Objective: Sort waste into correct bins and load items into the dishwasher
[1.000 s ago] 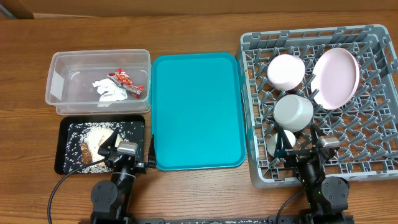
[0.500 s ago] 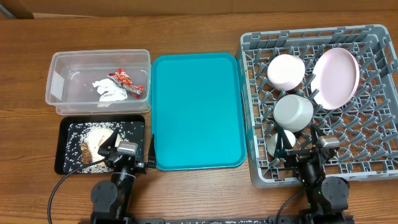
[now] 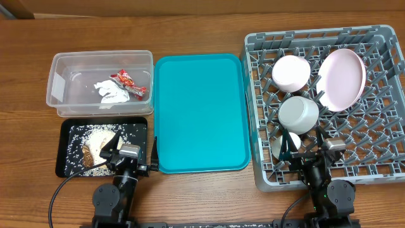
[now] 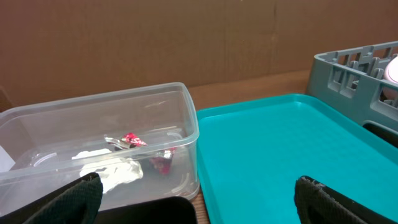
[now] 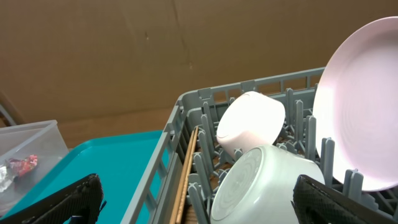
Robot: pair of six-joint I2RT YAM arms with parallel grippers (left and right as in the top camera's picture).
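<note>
The clear tub (image 3: pixel 63 95) holds the red-and-white wrapper (image 3: pixel 128 82) and the white napkin (image 3: pixel 111 92); in the left wrist view, wrapper (image 4: pixel 132 139) and napkin (image 4: pixel 118 169) show through its wall. Rice and brown scraps (image 3: pixel 93 145) lie in the black tray (image 3: pixel 136 126). In the grey rack (image 3: pixel 380 145) stand the pink plate (image 3: pixel 342 78), bowl (image 3: pixel 290 72), grey-green cup (image 3: pixel 298 113) and small white cup (image 3: pixel 286 144). My left gripper (image 3: pixel 130 155) hangs open at the black tray's near right corner. The right gripper (image 5: pixel 199 205) is open just before the cup (image 5: pixel 261 183).
The bare teal serving tray (image 3: pixel 199 114) lies between the bins and the rack. A wooden stick (image 5: pixel 186 174) lies along the rack's left wall. Brown cardboard closes off the back of both wrist views.
</note>
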